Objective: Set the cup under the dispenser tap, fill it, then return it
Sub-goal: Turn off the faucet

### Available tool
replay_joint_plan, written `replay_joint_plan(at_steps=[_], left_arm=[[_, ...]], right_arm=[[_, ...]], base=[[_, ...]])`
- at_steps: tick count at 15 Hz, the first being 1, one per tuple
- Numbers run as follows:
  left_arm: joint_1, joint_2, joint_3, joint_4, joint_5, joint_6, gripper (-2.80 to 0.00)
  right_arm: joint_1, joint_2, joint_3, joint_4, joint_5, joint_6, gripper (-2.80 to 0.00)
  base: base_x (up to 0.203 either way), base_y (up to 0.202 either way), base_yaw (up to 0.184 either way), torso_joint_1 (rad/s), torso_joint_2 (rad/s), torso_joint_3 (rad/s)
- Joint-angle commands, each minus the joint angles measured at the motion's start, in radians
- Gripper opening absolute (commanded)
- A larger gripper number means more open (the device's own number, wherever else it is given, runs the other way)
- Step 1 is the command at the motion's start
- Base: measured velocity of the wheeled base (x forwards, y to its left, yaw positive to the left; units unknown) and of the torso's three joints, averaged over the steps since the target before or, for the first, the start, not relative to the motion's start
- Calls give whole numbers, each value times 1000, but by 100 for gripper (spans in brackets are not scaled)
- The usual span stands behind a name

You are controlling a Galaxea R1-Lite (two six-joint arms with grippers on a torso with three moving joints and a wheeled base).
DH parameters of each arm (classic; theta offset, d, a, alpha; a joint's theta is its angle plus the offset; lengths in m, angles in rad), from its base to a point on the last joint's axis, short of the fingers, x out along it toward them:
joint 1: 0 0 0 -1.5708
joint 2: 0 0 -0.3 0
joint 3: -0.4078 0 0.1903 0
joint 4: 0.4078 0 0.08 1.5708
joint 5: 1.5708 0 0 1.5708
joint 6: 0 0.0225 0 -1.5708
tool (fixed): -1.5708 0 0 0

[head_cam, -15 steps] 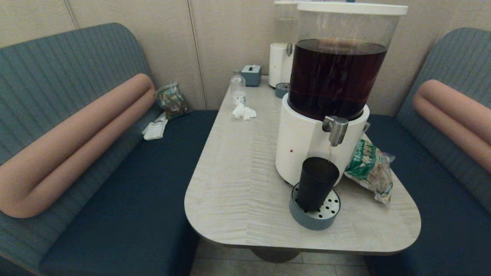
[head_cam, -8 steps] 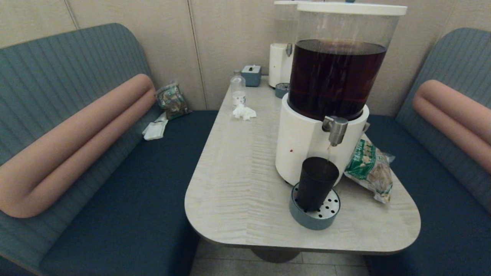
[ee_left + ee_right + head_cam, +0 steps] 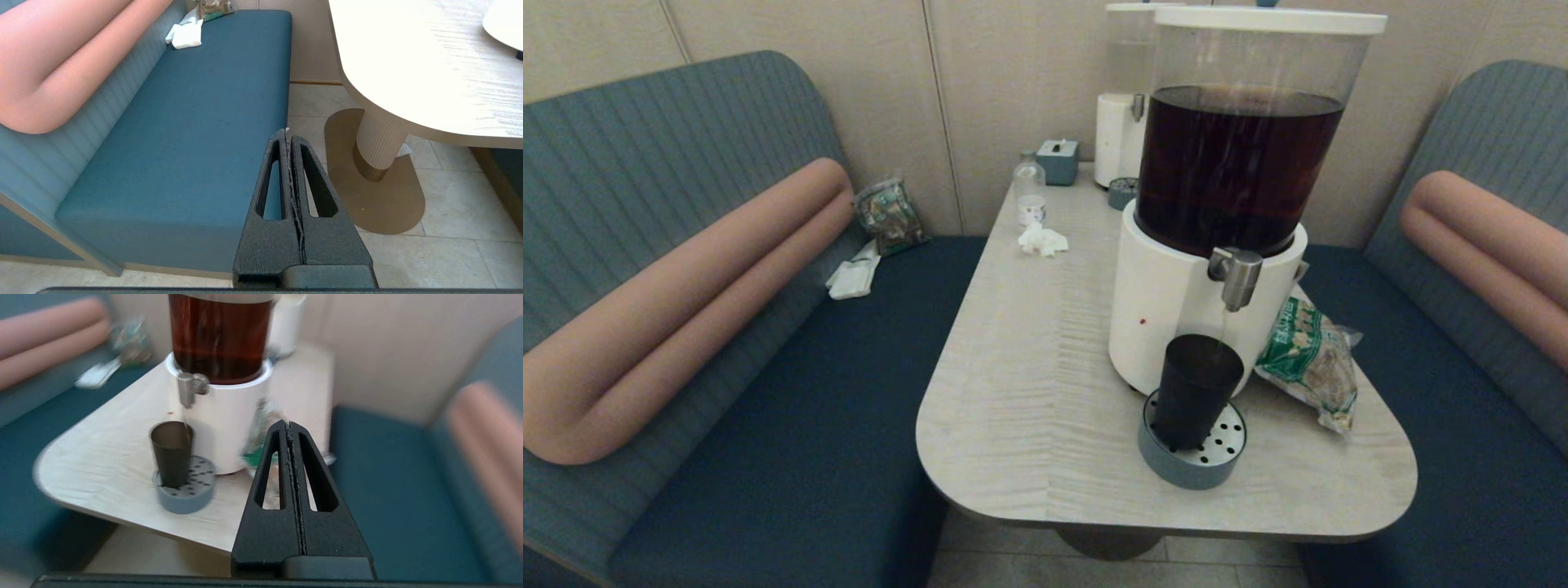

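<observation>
Head view: cup upright on drip tray under dispenser tap; left gripper, right gripper fingers closed, empty.

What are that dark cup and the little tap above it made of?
The cup looks like dark, smoky plastic: thin-walled, with a dull sheen. The tap looks like brushed metal: silver-grey with soft highlights. The round tray under the cup seems to be matte grey-blue plastic with a pale perforated top, possibly metal.
</observation>
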Motion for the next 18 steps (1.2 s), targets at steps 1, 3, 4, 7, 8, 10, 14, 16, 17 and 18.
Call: replay_joint_plan(at_steps=[1, 3, 4, 7, 8, 10, 14, 16, 17, 18], left_arm=[[0, 2, 0, -2, 1, 0, -280], [0, 2, 0, -2, 1, -1, -280], [0, 2, 0, -1, 1, 0, -280], [0, 2, 0, -2, 1, -1, -280], [0, 2, 0, -2, 1, -1, -280], [0, 2, 0, 0, 1, 0, -280], [0, 2, 0, 0, 1, -1, -280], [0, 2, 0, 0, 1, -1, -280], [-1, 2, 0, -2, 1, 0, -280], [0, 2, 0, -2, 1, 0, -280]], right_arm=[[49, 405, -177, 35, 7, 25, -280], [190, 656, -355, 83, -80, 56, -280], [282, 757, -427, 98, -162, 68, -280], [536, 999, -662, 140, -449, 104, -280], [602, 1047, -730, 163, -541, 127, -280], [702, 1098, -833, 244, -594, 191, -280], [790, 1127, -894, 332, -551, 330, -280], [790, 1126, -892, 354, -491, 418, -280], [790, 1123, -889, 361, -462, 444, -280], [785, 1121, -887, 366, -407, 490, -280]], base=[[0, 0, 0, 0, 0, 0], [0, 0, 0, 0, 0, 0], [0, 0, 0, 0, 0, 0], [0, 0, 0, 0, 0, 0], [0, 0, 0, 0, 0, 0], [0, 0, 0, 0, 0, 0], [0, 0, 0, 0, 0, 0], [0, 0, 0, 0, 0, 0], [0, 0, 0, 0, 0, 0], [0, 0, 0, 0, 0, 0]])
